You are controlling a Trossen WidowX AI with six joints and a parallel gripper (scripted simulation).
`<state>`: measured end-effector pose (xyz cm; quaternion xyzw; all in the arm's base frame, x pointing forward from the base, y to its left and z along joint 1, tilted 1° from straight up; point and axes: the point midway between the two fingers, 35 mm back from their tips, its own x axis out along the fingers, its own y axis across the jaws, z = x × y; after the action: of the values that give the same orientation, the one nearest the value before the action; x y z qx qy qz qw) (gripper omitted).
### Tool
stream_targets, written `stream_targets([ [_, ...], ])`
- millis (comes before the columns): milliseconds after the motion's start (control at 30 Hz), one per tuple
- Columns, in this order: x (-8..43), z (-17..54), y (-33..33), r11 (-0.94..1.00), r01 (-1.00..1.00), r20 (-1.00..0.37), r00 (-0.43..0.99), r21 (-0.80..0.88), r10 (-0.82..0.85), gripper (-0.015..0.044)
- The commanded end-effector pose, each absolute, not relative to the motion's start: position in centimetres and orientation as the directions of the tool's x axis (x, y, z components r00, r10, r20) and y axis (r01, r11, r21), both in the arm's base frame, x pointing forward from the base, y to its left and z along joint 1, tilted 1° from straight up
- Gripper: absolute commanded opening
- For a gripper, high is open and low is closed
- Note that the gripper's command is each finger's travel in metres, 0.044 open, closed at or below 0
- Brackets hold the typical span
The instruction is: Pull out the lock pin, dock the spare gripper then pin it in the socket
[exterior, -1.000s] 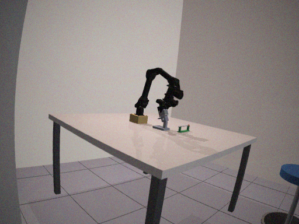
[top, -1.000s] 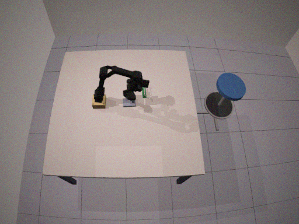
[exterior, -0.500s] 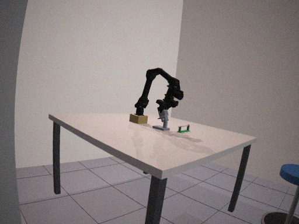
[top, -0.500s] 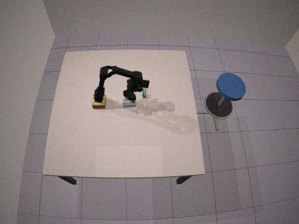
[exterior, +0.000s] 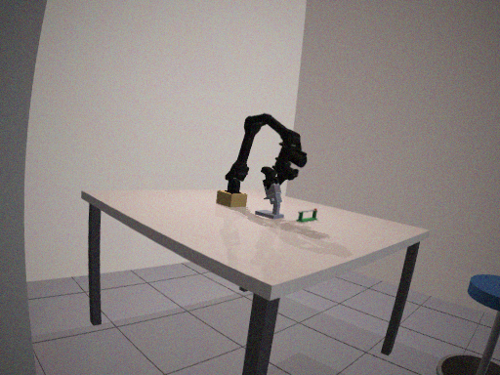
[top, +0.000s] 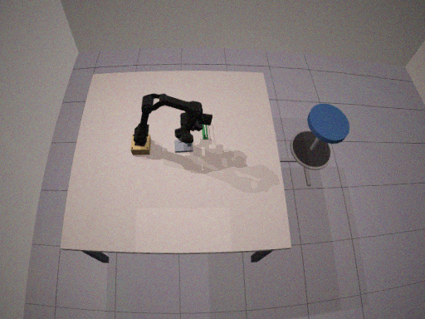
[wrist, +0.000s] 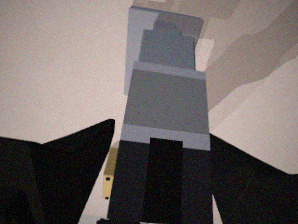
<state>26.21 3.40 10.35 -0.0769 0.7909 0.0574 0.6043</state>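
Note:
My gripper (exterior: 277, 182) (wrist: 157, 131) is open, one finger on each side of the spare gripper (exterior: 274, 191) (wrist: 166, 100). The left finger stands clear of it; the right fingertip looks very close, and contact cannot be told. The spare gripper has a grey body and black jaws. It stands slightly tilted on the grey mount (top: 180, 148) (exterior: 264, 213) (wrist: 133, 40), its spigot end at the socket; the spigot itself is hidden. The lock pin (exterior: 308, 212), pale with a red end, lies across the green rack (top: 204, 134) (exterior: 307, 220), away from the mount.
The arm's tan base block (top: 140, 150) (exterior: 230, 198) (wrist: 108, 172) stands left of the mount in the top view. The green rack is to the mount's right. A blue stool (top: 328, 123) (exterior: 485, 289) stands off the table (top: 178, 187) (exterior: 195, 225).

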Motion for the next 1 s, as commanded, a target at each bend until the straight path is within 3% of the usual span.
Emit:
stream_targets([
  [0, 26.2, 10.3, 3.4, 0.982, -0.191, -0.965, -0.258, -0.002, -0.053, 0.0394],
  [67, 26.2, 10.3, 3.4, 0.982, -0.191, -0.965, -0.258, -0.002, -0.053, 0.044],
  [967, 23.1, 15.5, 2.9, 0.982, -0.19, -0.971, -0.235, -0.004, -0.049, 0.044],
])
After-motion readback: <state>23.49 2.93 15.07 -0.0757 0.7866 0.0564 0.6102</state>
